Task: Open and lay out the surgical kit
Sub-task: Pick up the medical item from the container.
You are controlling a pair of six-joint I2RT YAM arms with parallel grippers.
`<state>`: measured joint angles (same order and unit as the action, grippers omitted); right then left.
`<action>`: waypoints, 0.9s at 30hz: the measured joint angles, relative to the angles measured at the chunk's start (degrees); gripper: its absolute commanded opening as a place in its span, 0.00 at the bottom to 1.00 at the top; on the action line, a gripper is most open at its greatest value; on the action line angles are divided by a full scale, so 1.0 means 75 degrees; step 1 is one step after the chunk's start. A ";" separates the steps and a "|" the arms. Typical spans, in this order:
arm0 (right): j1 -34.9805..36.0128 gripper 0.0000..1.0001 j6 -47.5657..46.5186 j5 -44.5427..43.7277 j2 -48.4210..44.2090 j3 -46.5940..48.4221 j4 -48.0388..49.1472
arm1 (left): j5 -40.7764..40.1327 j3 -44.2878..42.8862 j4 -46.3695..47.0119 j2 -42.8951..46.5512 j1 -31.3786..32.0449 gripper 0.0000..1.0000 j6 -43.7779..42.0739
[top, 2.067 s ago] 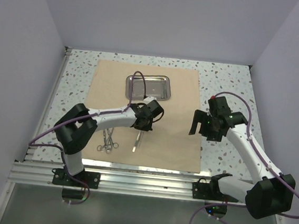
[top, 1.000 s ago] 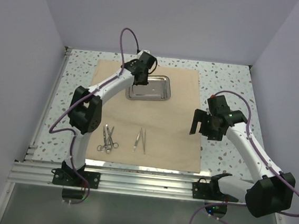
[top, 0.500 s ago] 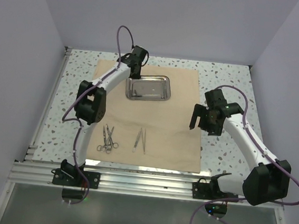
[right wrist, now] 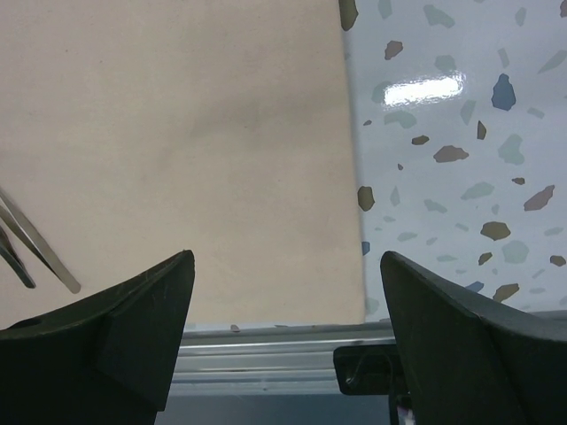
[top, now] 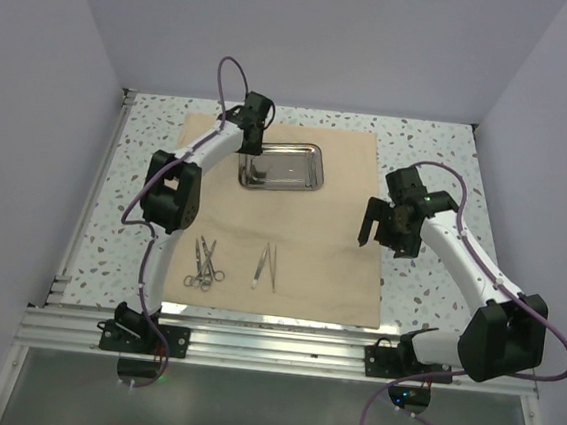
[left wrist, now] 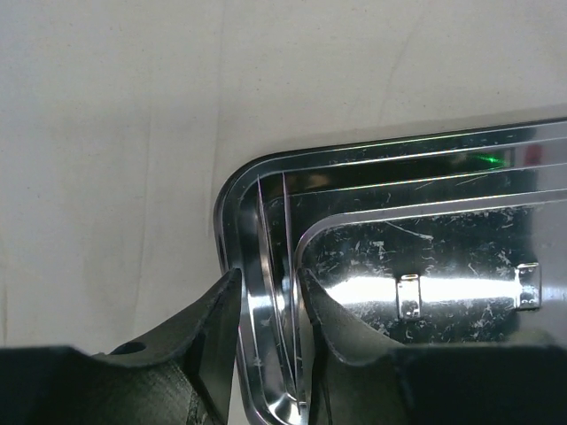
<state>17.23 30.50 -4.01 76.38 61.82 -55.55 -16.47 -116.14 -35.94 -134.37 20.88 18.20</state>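
Observation:
The tan cloth wrap (top: 310, 245) lies spread flat on the table. The shiny steel tray (top: 283, 167) sits on its far part. My left gripper (top: 251, 147) is at the tray's left rim; in the left wrist view the gripper (left wrist: 270, 292) has one finger outside and one inside the rim (left wrist: 257, 266), partly open. The scissor-like forceps (top: 203, 263) and tweezers (top: 266, 266) lie on the cloth's near part. My right gripper (top: 383, 233) hovers open and empty over the cloth's right edge (right wrist: 350, 177); the tweezers' tips (right wrist: 35, 252) show at the left of its view.
The speckled tabletop (top: 439, 157) surrounds the cloth. A metal rail (top: 271, 347) runs along the near edge, also in the right wrist view (right wrist: 266, 354). Pale walls enclose the left, back and right sides.
My left arm left the tweezers on the near cloth, swung to the far side and settled on the tray's left rim. My right gripper shifted slightly and stays open.

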 measured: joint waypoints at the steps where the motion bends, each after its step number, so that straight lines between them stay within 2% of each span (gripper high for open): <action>1: 0.0000 0.90 0.0006 0.0000 0.0015 0.0000 -0.0015 | 0.0032 0.0076 0.0041 0.0000 0.0000 0.36 0.0000; 16: 0.0000 0.90 0.0026 0.0000 0.0023 0.0000 -0.0050 | 0.0251 0.0632 0.0341 -0.0070 -0.0085 0.38 0.0012; 21: 0.0000 0.90 0.0020 0.0000 0.0023 0.0000 -0.0050 | 0.0364 0.0632 0.0449 -0.0093 -0.0102 0.29 0.0012; 22: 0.0003 0.90 0.0020 0.0000 0.0023 0.0000 -0.0047 | 0.0431 0.0632 0.0484 -0.0102 -0.0114 0.24 0.0017; 27: 0.0003 0.90 0.0015 0.0000 0.0023 0.0000 -0.0047 | 0.0629 0.0629 0.0612 -0.0184 -0.0140 0.13 0.0032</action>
<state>17.26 30.61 -4.01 76.55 61.82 -55.90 -11.75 -111.42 -31.35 -135.74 19.84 18.44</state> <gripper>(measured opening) 0.899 0.162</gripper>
